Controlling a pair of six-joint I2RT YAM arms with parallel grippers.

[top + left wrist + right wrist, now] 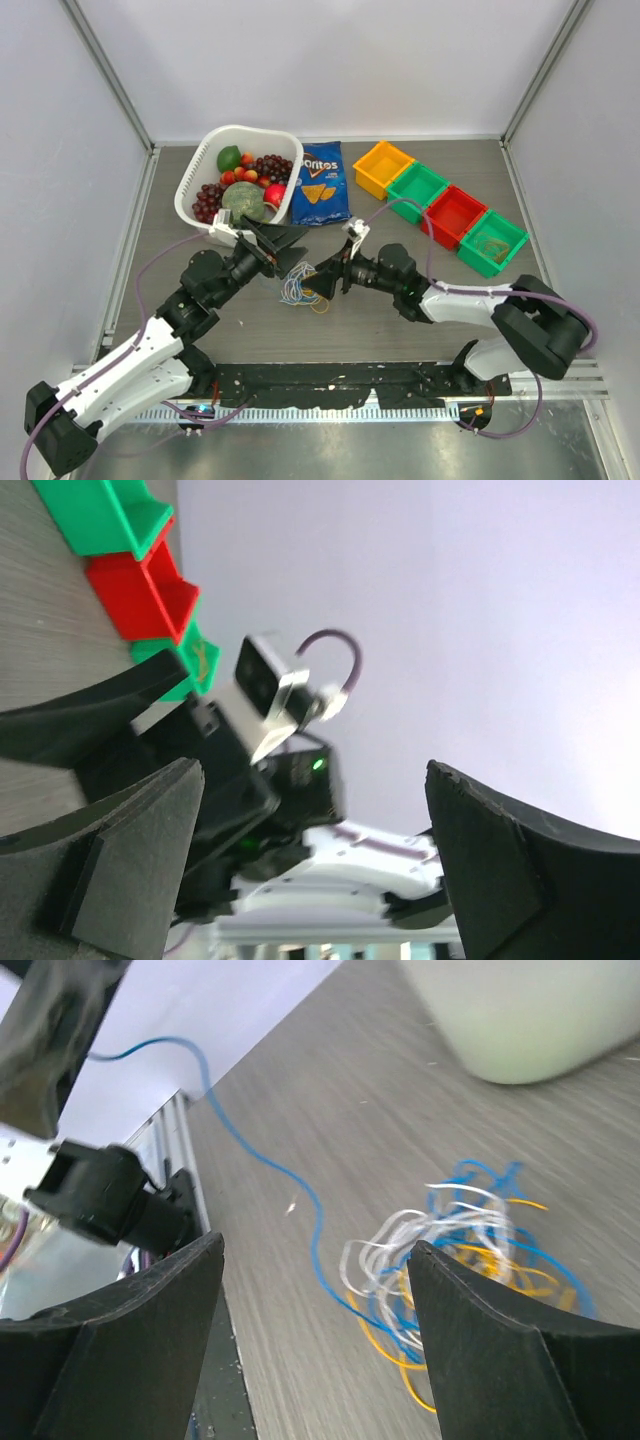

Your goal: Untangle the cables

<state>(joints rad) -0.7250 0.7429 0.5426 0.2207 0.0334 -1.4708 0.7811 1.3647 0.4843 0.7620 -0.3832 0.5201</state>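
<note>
Judging from the overhead view, the untangling is barely under way: the cables (300,288) lie as one small knotted heap of yellow, white, blue and orange loops on the desk (420,330), between the two arms and just in front of the basket (185,195). From the right wrist, one blue strand (245,1143) rises out of the heap and up to the left pincer, but where its far end goes I cannot tell; the other strands remain wound together, so nearly all the separating looks left to do. Neither arm has hold of anything. The left pincer (310,780) stands wide apart with the other arm showing through the gap, and the right pincer (315,1250) is likewise spread, hanging over the heap without closing on a strand. The white basket holds fruit: dark grapes (272,165), some red pieces and a few green ones. Beside it lies a blue chip bag (320,182). Four bins sit in a slanting row: an orange bin (370,183), a green bin (402,203) and a red bin (440,235) all look empty, while the second green bin (478,262) holds something thin, too small to name.
</note>
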